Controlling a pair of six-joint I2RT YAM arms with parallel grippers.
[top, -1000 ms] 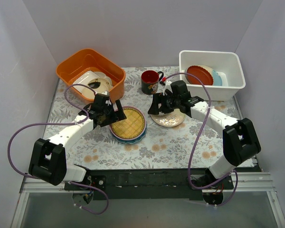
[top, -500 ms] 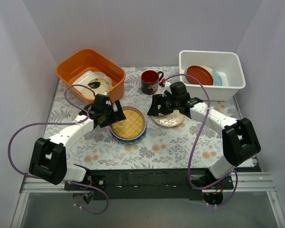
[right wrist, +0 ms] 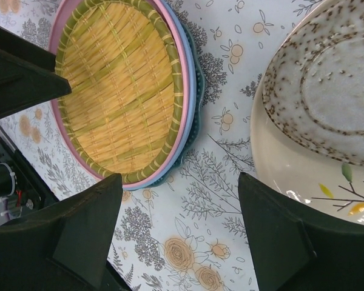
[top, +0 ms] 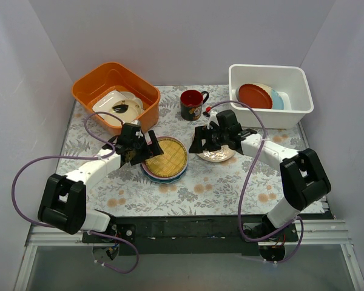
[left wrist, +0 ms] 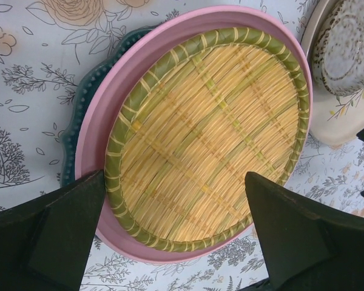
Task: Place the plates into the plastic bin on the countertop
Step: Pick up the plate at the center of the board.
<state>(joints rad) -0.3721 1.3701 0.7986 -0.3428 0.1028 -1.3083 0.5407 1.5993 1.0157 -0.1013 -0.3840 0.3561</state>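
Observation:
A yellow woven plate (top: 165, 156) tops a stack with a pink plate (left wrist: 97, 130), a blue plate (right wrist: 190, 73) and a teal plate (left wrist: 77, 115) on the fern-print countertop (top: 218, 182). My left gripper (top: 148, 148) is open at the stack's left edge, its jaws either side of the woven plate's near rim (left wrist: 170, 242). My right gripper (top: 198, 140) is open and empty over the cloth between the stack and a cream plate (top: 217, 154) that carries a grey speckled plate (right wrist: 333, 79). The white plastic bin (top: 297, 76) at the back right holds a red-brown plate (top: 255, 96) and a blue plate (top: 280, 100).
An orange tub (top: 88, 85) with white dishes stands at the back left. A dark red-rimmed mug (top: 193, 104) stands between the tub and the bin, behind the right gripper. Purple cables loop beside both arms.
My left gripper has edged down at the stack's left rim. My right gripper has shifted slightly lower beside the cream plate. No plate has moved.

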